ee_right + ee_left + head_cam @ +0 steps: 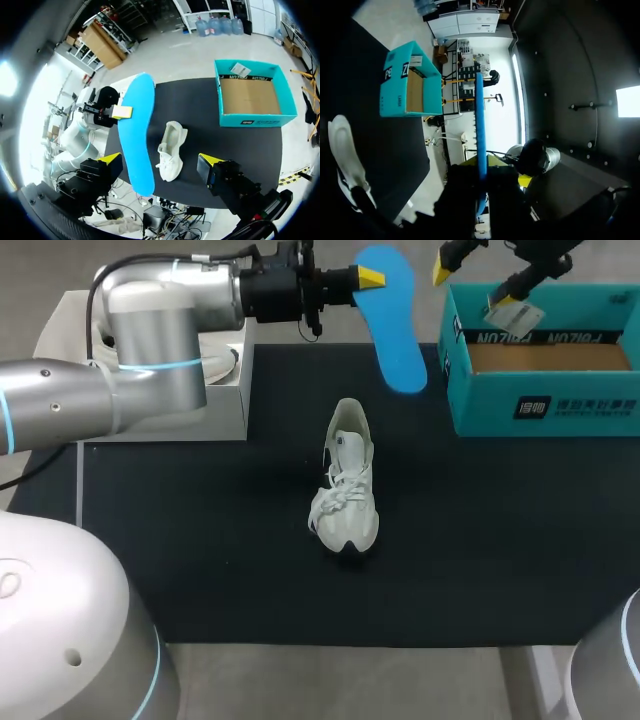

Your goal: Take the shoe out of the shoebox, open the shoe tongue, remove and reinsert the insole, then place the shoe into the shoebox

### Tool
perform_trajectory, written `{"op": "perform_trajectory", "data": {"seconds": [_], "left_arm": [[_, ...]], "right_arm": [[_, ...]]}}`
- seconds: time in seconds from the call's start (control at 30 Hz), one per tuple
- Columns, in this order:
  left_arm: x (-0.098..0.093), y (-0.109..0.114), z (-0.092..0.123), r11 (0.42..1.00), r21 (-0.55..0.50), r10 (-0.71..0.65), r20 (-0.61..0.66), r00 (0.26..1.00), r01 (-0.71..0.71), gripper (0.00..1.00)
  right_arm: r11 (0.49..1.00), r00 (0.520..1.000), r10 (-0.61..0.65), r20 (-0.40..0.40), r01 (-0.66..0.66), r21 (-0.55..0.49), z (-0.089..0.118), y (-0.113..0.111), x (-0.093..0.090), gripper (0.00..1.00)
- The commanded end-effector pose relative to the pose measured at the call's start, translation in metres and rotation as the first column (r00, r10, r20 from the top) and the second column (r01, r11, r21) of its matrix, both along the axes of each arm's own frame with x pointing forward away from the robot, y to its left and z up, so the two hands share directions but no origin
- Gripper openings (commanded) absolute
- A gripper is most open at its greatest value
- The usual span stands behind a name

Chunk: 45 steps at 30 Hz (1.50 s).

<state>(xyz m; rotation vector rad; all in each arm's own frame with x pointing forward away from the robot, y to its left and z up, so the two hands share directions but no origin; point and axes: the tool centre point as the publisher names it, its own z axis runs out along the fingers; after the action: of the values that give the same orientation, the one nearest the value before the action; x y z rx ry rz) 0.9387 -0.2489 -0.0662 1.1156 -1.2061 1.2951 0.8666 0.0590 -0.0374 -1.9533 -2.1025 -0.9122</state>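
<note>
— Well, where does everything lie?

— The black mat (pixel 200 570) carries the open teal shoebox (pixel 540 410) at its far right, with its cardboard floor bare. The white shoe (pixel 347 495) sits alone mid-mat, well apart from the box, its opening toward the far edge. The blue insole (pixel 393 320) is out of it, up in the air beyond the shoe.

— And the jaws?

— The left gripper (pixel 372 278) is clenched on the insole near one end, and the rest hangs free. The right gripper (pixel 159 160) hovers above the shoebox, fingers spread, grasping nothing.

— What could spoil it?

— Reinsertion, I judge. The insole is soft and gripped at one end only (a poor lever), so its free tip may fold or catch on the collar instead of sliding in. Nothing pins the shoe, so a push could skate or tip it. If the tongue has sagged, the opening narrows.
</note>
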Motion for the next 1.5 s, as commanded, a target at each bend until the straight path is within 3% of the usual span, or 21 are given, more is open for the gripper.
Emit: {"op": "perform_trajectory", "data": {"seconds": [0.03,0.07,0.5,0.77,0.87,1.2,1.33,1.4,1.5], "left_arm": [[-0.001,0.001,-0.001,1.000,0.002,0.003,0.000,1.000,-0.003,0.00],[-0.001,0.001,-0.001,1.000,0.002,0.004,-0.001,1.000,-0.004,0.00],[-0.001,0.000,0.000,1.000,-0.003,-0.002,-0.003,1.000,0.002,0.00],[0.000,0.000,0.002,1.000,-0.007,-0.006,0.000,1.000,0.006,0.00],[-0.001,0.001,0.002,1.000,-0.006,-0.006,-0.001,1.000,0.006,0.00],[-0.002,0.001,0.002,1.000,-0.009,-0.011,0.001,1.000,0.011,0.00],[-0.002,0.001,0.004,0.999,-0.045,-0.002,0.114,0.993,0.007,0.00],[-0.003,0.001,0.006,0.998,-0.052,0.038,0.244,0.969,-0.026,0.00],[-0.007,0.003,0.009,0.990,-0.114,0.127,0.482,0.867,-0.082,0.00]], "right_arm": [[0.721,0.979,0.111,0.173,-0.199,0.663,-0.017,-0.008,-0.004,1.00],[0.729,0.984,0.119,0.129,-0.176,0.662,-0.020,-0.007,-0.003,1.00],[0.729,0.984,0.119,0.129,-0.176,0.662,-0.020,-0.007,-0.003,1.00],[0.681,0.980,0.155,0.124,-0.197,0.706,-0.048,-0.012,0.002,1.00],[0.637,0.981,0.135,0.141,-0.194,0.746,-0.053,-0.015,0.004,1.00],[0.667,0.979,0.147,0.138,-0.201,0.717,-0.050,-0.017,0.008,1.00],[0.667,0.979,0.147,0.138,-0.201,0.717,-0.050,-0.017,0.008,1.00],[0.667,0.979,0.147,0.138,-0.201,0.717,-0.050,-0.017,0.008,1.00],[0.667,0.979,0.147,0.138,-0.201,0.717,-0.050,-0.017,0.008,1.00]]}}
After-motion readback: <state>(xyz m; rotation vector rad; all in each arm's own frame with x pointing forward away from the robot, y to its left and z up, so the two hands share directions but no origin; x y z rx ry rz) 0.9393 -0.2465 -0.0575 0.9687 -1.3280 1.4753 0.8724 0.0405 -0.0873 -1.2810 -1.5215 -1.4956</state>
